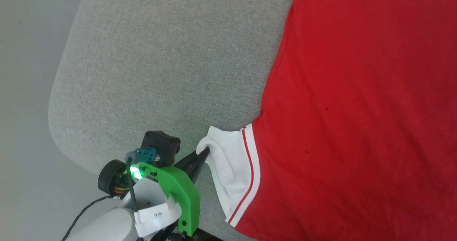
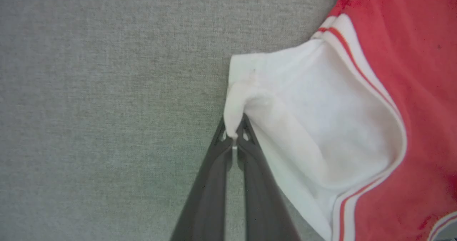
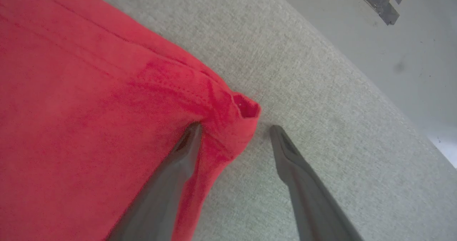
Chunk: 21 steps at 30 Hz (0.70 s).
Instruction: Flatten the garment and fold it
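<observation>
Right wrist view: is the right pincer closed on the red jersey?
No, the right pincer stands wide open, straddling the jersey corner.

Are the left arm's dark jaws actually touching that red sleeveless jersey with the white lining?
Touching. The left wrist view shows the left jaws shut on a pinched fold of white lining of the red sleeveless jersey.

Spreading out as a grey, woven-fabric worktop (image 1: 160,55), rounding off at one corner. Giving way beyond that edge to pale, smooth floor (image 1: 25,91). Lying on the floor in the right wrist view, well apart from the worktop: a small grey metal plate (image 3: 380,0), slightly blurred.
</observation>
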Motion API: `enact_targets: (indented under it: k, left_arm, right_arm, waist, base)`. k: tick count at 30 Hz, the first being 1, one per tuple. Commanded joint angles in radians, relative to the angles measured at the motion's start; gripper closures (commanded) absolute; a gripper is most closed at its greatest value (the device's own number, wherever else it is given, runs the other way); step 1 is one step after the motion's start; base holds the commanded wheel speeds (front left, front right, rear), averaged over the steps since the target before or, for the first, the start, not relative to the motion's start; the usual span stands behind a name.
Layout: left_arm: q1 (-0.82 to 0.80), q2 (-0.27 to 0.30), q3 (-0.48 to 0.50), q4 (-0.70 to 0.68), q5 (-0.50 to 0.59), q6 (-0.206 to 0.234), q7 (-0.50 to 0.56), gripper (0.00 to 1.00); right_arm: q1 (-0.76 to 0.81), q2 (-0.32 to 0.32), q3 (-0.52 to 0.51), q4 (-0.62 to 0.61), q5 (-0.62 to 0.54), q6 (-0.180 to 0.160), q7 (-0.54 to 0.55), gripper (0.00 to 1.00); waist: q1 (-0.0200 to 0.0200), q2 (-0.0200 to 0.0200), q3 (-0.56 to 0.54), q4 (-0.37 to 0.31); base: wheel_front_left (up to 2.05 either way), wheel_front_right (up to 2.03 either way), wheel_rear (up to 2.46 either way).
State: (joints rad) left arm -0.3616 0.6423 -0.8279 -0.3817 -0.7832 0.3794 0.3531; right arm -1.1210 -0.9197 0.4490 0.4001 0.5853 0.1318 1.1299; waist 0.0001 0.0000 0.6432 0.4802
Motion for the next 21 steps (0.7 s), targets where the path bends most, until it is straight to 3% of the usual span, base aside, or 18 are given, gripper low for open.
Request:
enact_targets:
  k: [1,10,21]
  left_arm:
    - [-0.018,-0.006,-0.002,0.007,0.004,-0.003,-0.006,1.00]
    - [-0.024,0.000,0.003,0.027,-0.001,-0.002,-0.001,1.00]
    - [-0.025,0.029,0.014,0.054,-0.026,0.012,0.043,1.00]
  right_arm:
    - [0.049,0.018,0.035,0.021,0.012,-0.001,0.025,1.00]
    - [0.103,-0.006,0.035,0.006,0.042,-0.001,0.035,1.00]
    - [0.253,-0.005,0.066,0.040,0.092,-0.001,-0.058,1.00]
  waist:
    - [-0.0001,0.0000,0.010,0.007]
    - [-0.0001,0.0000,-0.022,-0.015]
    - [-0.0001,0.0000,-0.202,-0.115]
  base:
    - [0.00,0.00,0.00]
    - [0.00,0.00,0.00]
    - [0.00,0.00,0.00]
